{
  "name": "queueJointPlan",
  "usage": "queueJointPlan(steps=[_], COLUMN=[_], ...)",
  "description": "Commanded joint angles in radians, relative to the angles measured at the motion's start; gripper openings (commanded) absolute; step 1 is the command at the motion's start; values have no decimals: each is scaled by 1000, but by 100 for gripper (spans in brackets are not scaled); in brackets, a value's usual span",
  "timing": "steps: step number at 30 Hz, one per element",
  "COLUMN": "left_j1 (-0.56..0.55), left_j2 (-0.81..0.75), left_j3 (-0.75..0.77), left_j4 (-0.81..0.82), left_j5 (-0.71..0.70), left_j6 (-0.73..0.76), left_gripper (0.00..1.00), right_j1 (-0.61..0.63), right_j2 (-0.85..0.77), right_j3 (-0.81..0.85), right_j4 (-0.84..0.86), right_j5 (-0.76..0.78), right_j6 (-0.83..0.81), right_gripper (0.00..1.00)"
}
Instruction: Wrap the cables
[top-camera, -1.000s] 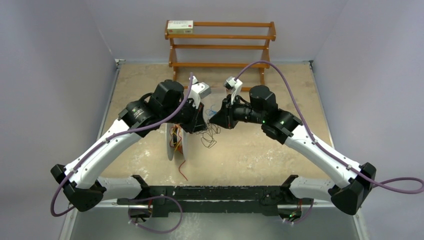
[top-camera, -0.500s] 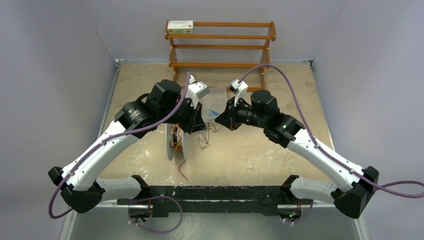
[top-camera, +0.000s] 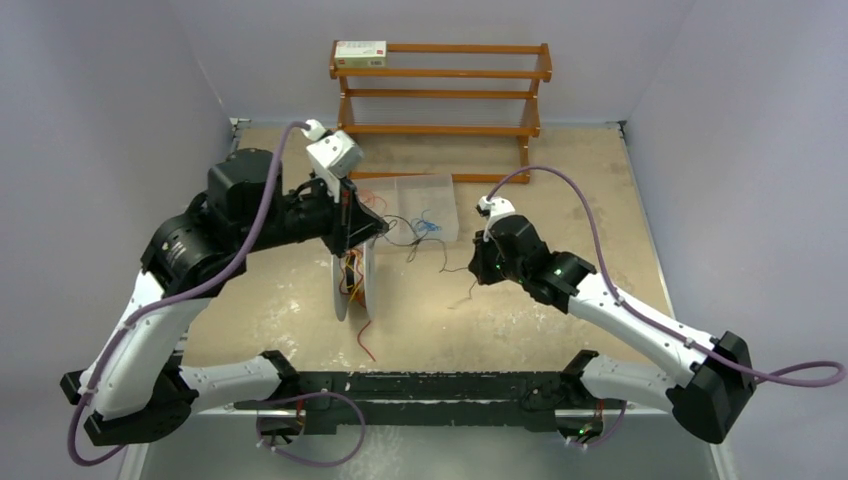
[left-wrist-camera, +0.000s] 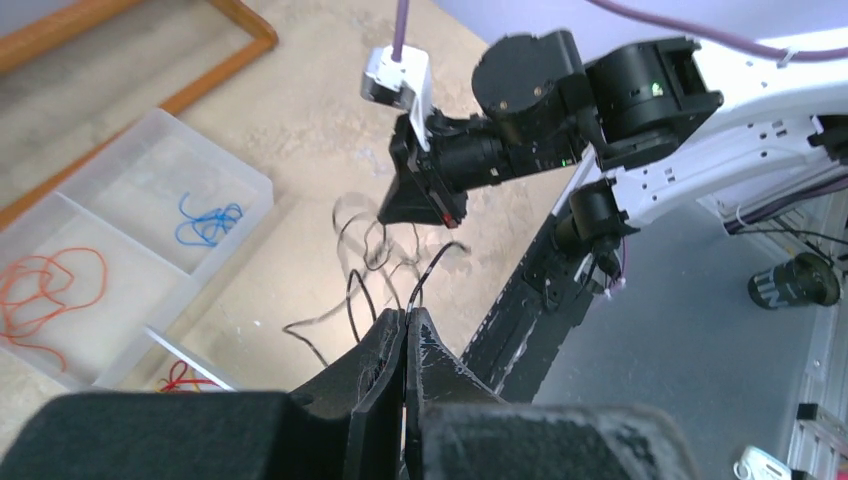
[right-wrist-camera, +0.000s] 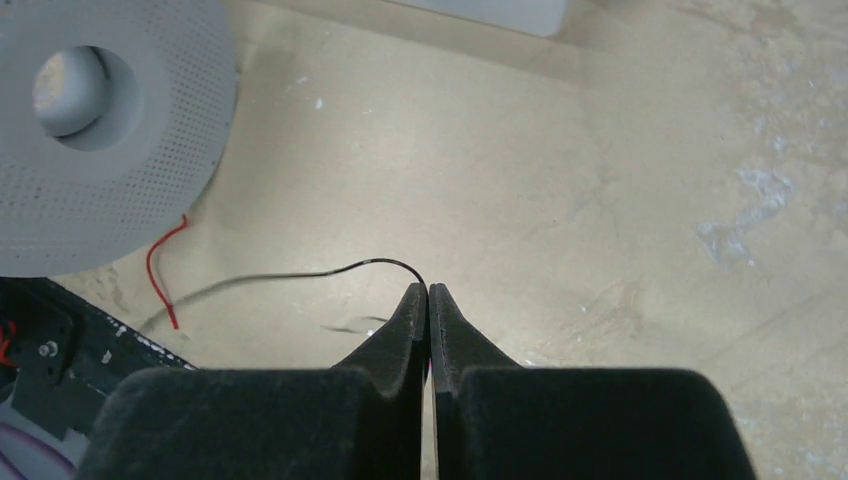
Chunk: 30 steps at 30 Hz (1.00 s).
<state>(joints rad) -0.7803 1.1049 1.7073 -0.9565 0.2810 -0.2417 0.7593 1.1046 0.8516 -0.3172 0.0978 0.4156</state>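
Two-arm cable winding, top and wrist views. The black cable (right-wrist-camera: 300, 275) hangs in loose loops between the two arms, clear of the table, one end in each gripper. The left gripper (left-wrist-camera: 405, 318) has its fingers pressed together on one end. It sits at 12 o'clock from the spool (top-camera: 340, 290). The right gripper (right-wrist-camera: 428, 290) also has its fingers pressed together, nipping the other end at the very tips. It sits at 3 o'clock from the spool and low over the table.

The spool stands on edge at 7 o'clock from the clear tray (top-camera: 440, 195). Orange and red strands already lie between its two discs, and a red cable (right-wrist-camera: 160, 265) trails from it toward 6 o'clock. An orange cable (left-wrist-camera: 50, 285) lies in one compartment of the tray.

The step in hand is judged to be drawing out the tangled black cable between the grippers.

- Draw the loops out to a light, even tension before winding, because slack may tangle.
- Hold both pinches firm. The cable is hair-thin and would likely slip from the right fingertips under a sharp pull.
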Motion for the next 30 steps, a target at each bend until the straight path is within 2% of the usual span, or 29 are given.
queueJointPlan(steps=[1,11,12,14,16,17,19,22,26,30], left_j1=[-3,-4,-3,-4,-4,-4,-3,-4,-4,-4], left_j2=[-19,-49,-51,-50,-43,-39,-29,-19,-14,-2], left_j3=[81,199,207,220,232,233,231,210,168,131], left_j4=[-3,84,87,90,87,86,75,60,54,47], left_j5=[-81,-243,-247,-248,-230,-220,-208,-202,-189,-191], left_j6=[16,-40,-41,-46,-51,-56,-60,-65,-67,-69], left_gripper=[0,0,0,0,0,0,0,0,0,0], right_j1=[1,2,1,1,2,2,2,2,2,2], right_j2=[-68,-137,-143,-164,-190,-203,-238,-294,-370,-358], right_j3=[-40,-82,-77,-59,-30,-12,29,92,143,220], right_j4=[-19,-34,-37,-44,-42,-42,-35,0,112,167], right_j5=[99,145,160,181,196,193,183,140,30,-109], right_j6=[67,178,182,181,165,152,127,73,-14,-102], right_gripper=[0,0,4,17,38,43,49,52,60,63])
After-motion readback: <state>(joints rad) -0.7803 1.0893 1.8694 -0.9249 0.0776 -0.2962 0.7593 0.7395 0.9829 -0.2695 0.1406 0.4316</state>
